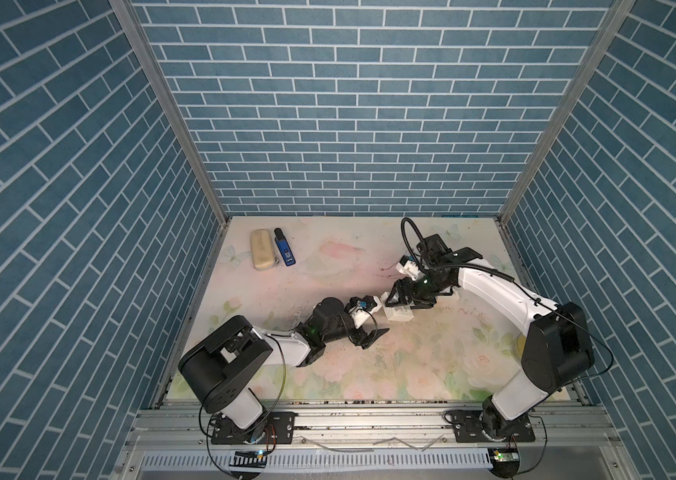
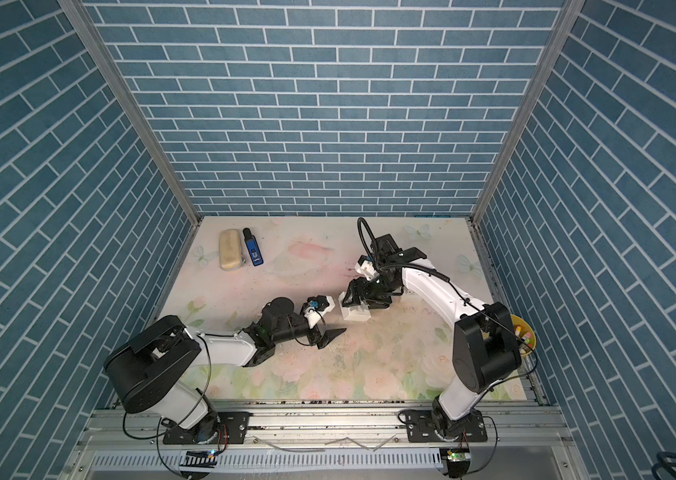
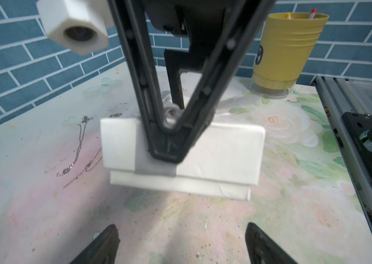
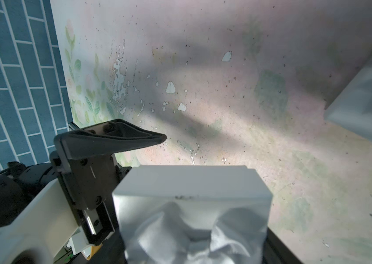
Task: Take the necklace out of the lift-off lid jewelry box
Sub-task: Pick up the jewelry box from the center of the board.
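Right tool [image 1: 397, 305] grasps the white jewelry box [image 3: 221, 155] across its walls, probably to steady it. Necklace [image 3: 79, 146] is out, lying on the table [image 3: 43, 205] just beside the box. Left tool [image 3: 181, 228] is released and empty, facing the box, likely on standby.

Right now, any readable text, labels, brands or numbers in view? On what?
No text can be read in any view.
Blue device: white label print, too small to read.
Yellow cup: dark label on its side, too blurred to read.
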Action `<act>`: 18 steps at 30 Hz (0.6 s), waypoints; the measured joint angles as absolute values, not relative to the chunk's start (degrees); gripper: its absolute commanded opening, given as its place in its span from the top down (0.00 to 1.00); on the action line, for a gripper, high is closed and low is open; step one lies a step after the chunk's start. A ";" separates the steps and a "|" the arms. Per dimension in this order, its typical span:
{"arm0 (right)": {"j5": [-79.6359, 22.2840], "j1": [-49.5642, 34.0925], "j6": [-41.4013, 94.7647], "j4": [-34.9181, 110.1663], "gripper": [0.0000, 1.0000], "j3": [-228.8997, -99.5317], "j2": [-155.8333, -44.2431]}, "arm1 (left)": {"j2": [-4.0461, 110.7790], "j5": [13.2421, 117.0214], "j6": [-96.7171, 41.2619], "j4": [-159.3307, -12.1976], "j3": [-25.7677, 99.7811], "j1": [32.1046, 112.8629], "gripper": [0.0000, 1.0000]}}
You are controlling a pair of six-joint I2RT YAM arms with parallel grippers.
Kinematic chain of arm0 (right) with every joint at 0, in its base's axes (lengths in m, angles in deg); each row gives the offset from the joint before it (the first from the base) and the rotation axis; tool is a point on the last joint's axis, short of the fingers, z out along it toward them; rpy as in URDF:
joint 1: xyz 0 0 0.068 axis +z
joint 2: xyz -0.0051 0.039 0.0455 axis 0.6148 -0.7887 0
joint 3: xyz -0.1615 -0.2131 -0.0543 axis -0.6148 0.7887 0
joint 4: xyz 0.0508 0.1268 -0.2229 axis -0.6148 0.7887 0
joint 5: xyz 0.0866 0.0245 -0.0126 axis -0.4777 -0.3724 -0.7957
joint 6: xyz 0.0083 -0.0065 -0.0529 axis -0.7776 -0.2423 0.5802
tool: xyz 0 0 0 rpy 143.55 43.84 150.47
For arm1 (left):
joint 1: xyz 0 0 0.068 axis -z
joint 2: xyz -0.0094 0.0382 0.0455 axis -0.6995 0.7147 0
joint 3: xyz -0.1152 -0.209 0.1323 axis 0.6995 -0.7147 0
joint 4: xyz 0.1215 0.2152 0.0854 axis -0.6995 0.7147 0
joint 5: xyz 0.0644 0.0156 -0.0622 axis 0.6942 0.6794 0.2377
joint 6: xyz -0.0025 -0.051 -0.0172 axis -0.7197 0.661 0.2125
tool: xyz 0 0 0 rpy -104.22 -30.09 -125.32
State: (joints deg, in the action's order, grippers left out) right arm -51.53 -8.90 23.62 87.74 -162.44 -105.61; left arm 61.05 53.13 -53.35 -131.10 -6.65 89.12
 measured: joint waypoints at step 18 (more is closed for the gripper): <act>-54.68 -9.12 24.91 89.16 0.28 -162.44 -105.61 | 61.79 49.55 -51.41 -133.22 -5.07 89.38 0.18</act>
State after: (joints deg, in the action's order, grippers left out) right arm -54.68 -9.12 24.91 89.16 -162.44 -105.61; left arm 61.79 49.55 -51.41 -133.22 -5.07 89.38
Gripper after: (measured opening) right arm 0.741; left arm 0.828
